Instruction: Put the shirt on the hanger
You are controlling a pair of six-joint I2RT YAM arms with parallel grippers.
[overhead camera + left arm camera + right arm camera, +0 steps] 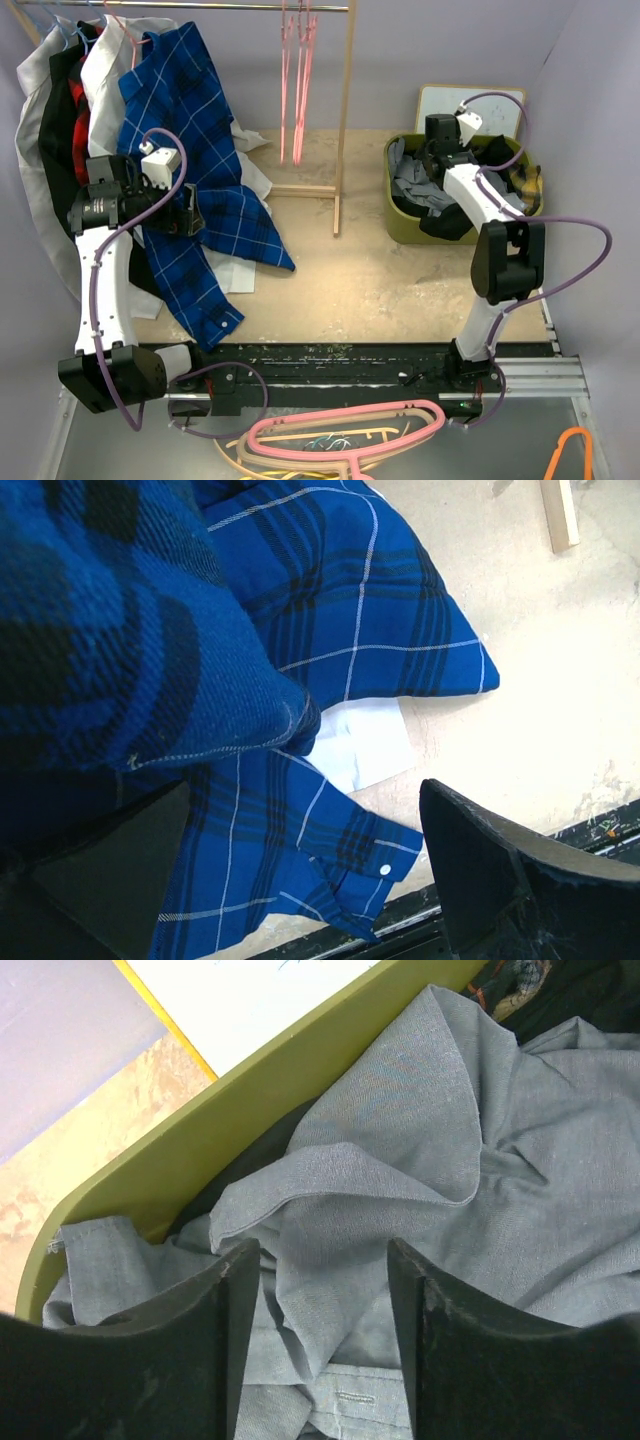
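The grey shirt [408,176] lies crumpled in an olive-green basket [400,228] at the right. In the right wrist view its folds [400,1150] fill the lower and right part of the frame. My right gripper [436,156] is down in the basket, open, its jaws either side of a raised fold of the grey cloth [320,1270]. Thin pink hangers [297,90] hang from the rail at the back centre. My left gripper [190,215] is open and empty against the blue checked shirt [190,110], whose cuff lies between its jaws [305,810].
A clothes rack with a wooden post [345,110] holds several garments at the left. A black garment [445,222] and a yellow plaid one [527,182] share the basket. A white board [445,100] stands behind it. Chunky pink and cream hangers [340,435] lie at the near edge.
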